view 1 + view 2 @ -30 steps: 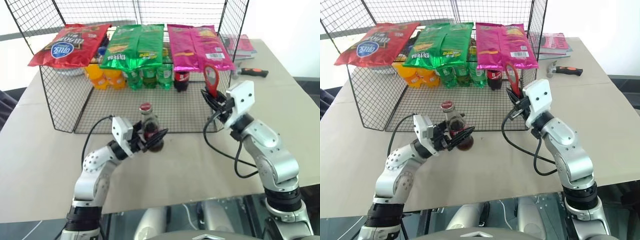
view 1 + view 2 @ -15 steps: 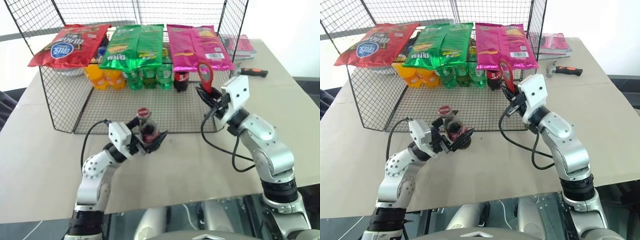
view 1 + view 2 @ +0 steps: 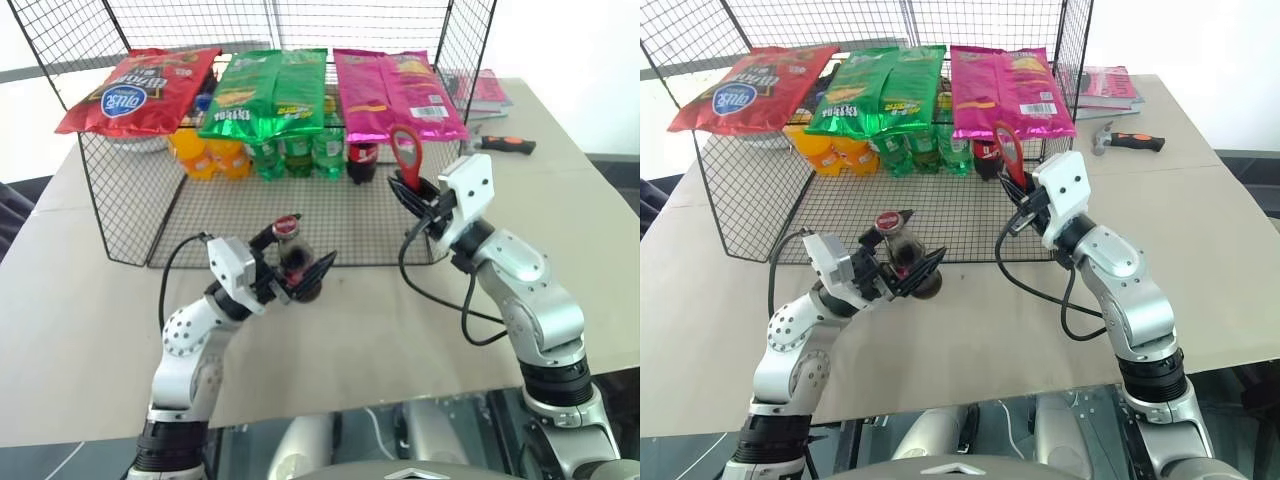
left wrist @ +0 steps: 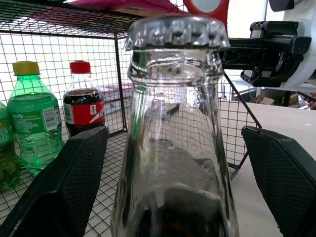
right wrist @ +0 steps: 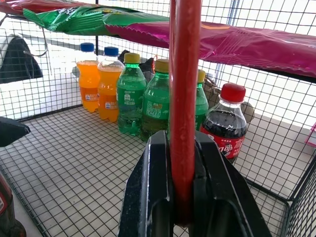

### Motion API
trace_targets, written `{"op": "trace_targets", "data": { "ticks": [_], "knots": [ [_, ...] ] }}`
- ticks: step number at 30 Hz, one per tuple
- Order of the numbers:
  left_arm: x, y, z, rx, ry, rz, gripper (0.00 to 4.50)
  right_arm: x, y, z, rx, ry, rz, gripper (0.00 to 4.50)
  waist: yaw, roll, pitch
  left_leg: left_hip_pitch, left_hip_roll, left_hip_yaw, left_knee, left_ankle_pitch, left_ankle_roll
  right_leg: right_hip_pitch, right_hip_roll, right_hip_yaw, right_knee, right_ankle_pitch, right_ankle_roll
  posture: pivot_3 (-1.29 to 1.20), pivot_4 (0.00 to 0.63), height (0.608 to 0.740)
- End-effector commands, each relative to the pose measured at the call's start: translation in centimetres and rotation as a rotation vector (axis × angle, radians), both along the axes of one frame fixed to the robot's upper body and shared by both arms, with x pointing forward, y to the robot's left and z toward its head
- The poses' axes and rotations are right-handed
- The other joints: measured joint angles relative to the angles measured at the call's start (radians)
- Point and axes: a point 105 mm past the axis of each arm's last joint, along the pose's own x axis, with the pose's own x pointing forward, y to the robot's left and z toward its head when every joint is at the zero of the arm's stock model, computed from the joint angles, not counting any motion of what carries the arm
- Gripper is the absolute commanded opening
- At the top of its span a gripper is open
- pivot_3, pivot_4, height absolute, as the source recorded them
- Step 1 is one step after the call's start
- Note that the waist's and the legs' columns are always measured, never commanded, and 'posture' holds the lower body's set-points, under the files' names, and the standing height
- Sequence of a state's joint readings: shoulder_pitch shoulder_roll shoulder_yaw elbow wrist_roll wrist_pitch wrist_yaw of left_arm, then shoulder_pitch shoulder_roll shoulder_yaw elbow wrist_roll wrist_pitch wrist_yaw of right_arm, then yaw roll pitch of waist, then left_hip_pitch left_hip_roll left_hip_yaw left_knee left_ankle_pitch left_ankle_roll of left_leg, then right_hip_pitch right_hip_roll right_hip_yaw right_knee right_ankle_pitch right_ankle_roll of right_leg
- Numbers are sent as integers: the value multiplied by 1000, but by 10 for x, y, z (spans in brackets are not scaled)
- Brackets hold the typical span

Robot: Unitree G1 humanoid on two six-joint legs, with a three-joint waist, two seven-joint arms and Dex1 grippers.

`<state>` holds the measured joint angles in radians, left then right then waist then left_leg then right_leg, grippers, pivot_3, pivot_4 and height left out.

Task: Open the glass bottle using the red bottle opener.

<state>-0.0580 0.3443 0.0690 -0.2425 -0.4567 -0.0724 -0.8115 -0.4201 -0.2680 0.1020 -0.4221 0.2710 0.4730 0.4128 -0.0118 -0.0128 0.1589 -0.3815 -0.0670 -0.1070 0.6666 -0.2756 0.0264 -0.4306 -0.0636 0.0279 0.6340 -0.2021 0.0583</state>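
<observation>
Spreading wide, left tool (image 3: pixel 300 272) has let go of small clear glass cola bottle (image 3: pixel 295 262); fingers (image 4: pixel 64 190) stand apart either side of neck. Bottle tilted, now leaning left, at desk (image 3: pixel 90 300) edge of wire rack (image 3: pixel 130 215), cap still on. Right tool (image 3: pixel 415 192) clamps flat red bottle opener (image 3: pixel 406 157) upright, well apart from cap. Judgement: bottle unsecured; regrasp needed before prying.

Bright, even daylight, soft shadows; the left wrist view blurs the near glass bottle (image 4: pixel 175 123).
</observation>
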Motion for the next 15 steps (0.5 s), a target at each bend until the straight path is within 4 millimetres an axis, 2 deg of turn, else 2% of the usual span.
{"op": "trace_targets", "data": {
  "ticks": [1, 7, 10, 14, 15],
  "knots": [
    [-2, -4, 12, -14, -52, -20, 4455, -6, 2, 12, 7, -59, 17, 0, 0, 0, 0, 0, 0, 0, 0, 0, 0, 0, 0, 0, 0, 0, 0, 0, 150, 740],
    [-2, -6, 10, -13, -56, -27, 4455, -6, 4, 10, 3, -54, 26, 0, 0, 0, 0, 0, 0, 0, 0, 0, 0, 0, 0, 0, 0, 0, 0, 0, 150, 740],
    [-3, -7, 6, -1, -52, -30, 3732, -6, 4, 10, 1, -54, 27, 0, 0, 0, 0, 0, 0, 0, 0, 0, 0, 0, 0, 0, 0, 0, 0, 0, 150, 740],
    [-4, -4, 2, 6, -46, -24, 2088, -5, 5, 10, -3, -55, 32, 0, 0, 0, 0, 0, 0, 0, 0, 0, 0, 0, 0, 0, 0, 0, 0, 0, 150, 740],
    [-4, -3, 1, 6, -45, -22, 2066, -5, 5, 10, -5, -55, 34, 0, 0, 0, 0, 0, 0, 0, 0, 0, 0, 0, 0, 0, 0, 0, 0, 0, 150, 740]
  ]
}}
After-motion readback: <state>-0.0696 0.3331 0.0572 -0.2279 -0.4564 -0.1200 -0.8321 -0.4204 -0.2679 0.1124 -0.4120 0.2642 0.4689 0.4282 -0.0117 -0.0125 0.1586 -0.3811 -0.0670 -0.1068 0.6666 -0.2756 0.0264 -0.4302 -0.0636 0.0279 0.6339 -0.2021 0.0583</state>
